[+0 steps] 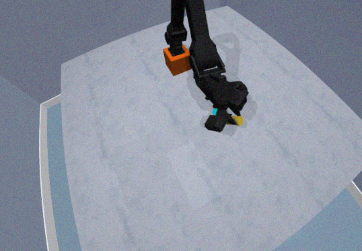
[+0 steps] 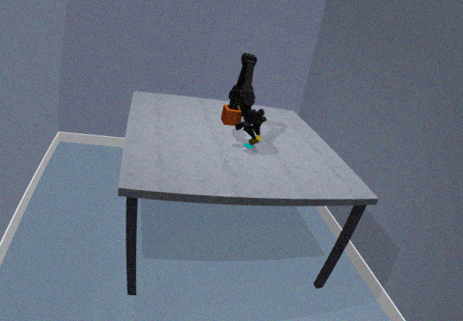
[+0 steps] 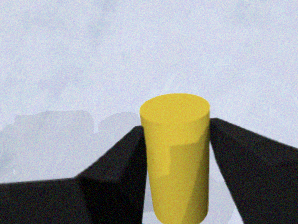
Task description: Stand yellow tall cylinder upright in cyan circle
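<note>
My gripper (image 3: 175, 128) partly closed, clamped the yellow tall cylinder (image 3: 175, 155), tilted low over the table (image 1: 134, 167), beside the cyan circle (image 2: 248, 145).

— What sort of place is this?
— A bare test room: one grey desk (image 2: 185, 163) on dark legs, plain blue-grey walls (image 2: 129, 29), blue floor (image 2: 60, 240) (white skirting along its edge).

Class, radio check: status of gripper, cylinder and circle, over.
Gripper shut on yellow cylinder. Cylinder tilted, low beside cyan circle, not released. Orange block well clear.
</note>
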Controlling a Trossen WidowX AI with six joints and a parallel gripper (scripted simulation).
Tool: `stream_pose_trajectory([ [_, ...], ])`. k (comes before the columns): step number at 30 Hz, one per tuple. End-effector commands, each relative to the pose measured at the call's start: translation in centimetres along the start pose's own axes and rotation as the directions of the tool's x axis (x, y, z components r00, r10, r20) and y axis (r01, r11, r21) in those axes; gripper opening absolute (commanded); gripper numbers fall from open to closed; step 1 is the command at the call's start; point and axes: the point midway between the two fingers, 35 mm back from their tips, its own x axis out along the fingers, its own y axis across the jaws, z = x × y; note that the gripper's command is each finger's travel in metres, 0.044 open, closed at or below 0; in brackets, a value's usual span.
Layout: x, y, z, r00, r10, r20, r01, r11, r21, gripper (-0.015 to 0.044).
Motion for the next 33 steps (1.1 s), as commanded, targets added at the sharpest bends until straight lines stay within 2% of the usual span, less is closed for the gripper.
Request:
stream_pose_trajectory([
  [1, 0.01, -0.04, -0.11, 1.0, 0.007, 0.03, -0.007, 1.0, 0.009, 0.0105],
  [33, -0.68, -0.56, -0.37, 0.973, 0.031, 0.228, -0.035, 0.999, 0.013, 0.0105],
])
